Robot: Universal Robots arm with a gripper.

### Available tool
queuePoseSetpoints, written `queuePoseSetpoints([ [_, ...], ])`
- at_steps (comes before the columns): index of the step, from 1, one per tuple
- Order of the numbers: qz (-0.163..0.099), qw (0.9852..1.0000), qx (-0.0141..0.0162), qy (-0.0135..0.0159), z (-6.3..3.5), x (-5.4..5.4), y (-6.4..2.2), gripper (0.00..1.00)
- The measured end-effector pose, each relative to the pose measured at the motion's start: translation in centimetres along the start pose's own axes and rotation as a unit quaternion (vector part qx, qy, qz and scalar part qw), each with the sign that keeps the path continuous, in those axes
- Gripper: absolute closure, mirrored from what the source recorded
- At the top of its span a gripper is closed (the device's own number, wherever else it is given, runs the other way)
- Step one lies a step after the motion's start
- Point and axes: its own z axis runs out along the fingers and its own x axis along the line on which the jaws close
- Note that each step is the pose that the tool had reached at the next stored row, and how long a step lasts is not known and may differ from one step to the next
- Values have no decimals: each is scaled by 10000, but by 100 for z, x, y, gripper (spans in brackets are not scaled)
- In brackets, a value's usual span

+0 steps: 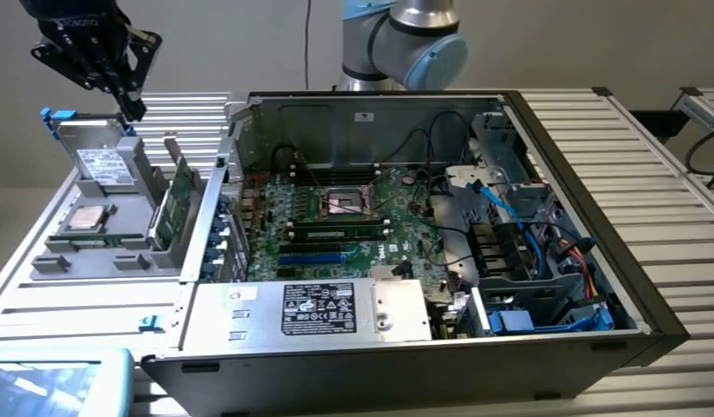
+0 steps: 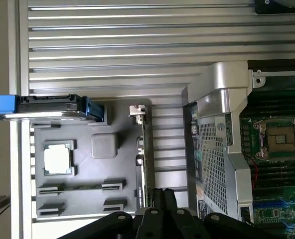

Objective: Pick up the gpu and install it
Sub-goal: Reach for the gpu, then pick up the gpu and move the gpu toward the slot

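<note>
The gpu [image 1: 175,201] stands on its edge in a slot of the grey holder tray [image 1: 96,259], at the exterior view's left of the open computer case [image 1: 450,208]. Its green board faces the case. In the wrist view the gpu [image 2: 143,159] appears edge-on, with its silver end bracket [image 2: 136,110] at one end. My gripper [image 1: 134,111] hangs above the tray, well above the card and apart from it. Its black fingers [image 2: 156,201] are shut together, with nothing between them.
The tray also holds a silver drive with blue clips [image 1: 102,165], a processor chip [image 2: 58,160] and a thin memory stick [image 2: 80,187]. Inside the case are the motherboard [image 1: 333,217], its blue slots [image 1: 316,258], the power supply [image 1: 311,308] and loose cables [image 1: 531,226].
</note>
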Motion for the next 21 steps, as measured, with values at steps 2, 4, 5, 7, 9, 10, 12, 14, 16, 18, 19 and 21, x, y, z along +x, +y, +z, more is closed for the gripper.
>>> queuePoseSetpoints([
  [2,1,10000,0,9,6,45,14,88],
  [4,1,10000,1,9,5,47,15,88],
  [5,1,10000,1,10,5,47,15,88],
  [7,0,10000,1,9,5,48,15,88],
  [9,1,10000,1,9,5,49,15,88],
  [10,1,10000,1,9,5,49,15,88],
  [12,1,10000,1,9,5,49,15,88],
  [14,1,10000,1,9,5,50,15,88],
  [16,1,10000,1,9,5,51,15,87],
  [18,1,10000,1,9,5,51,15,75],
  [19,1,10000,1,10,5,51,15,75],
  [21,1,10000,1,9,5,52,15,63],
])
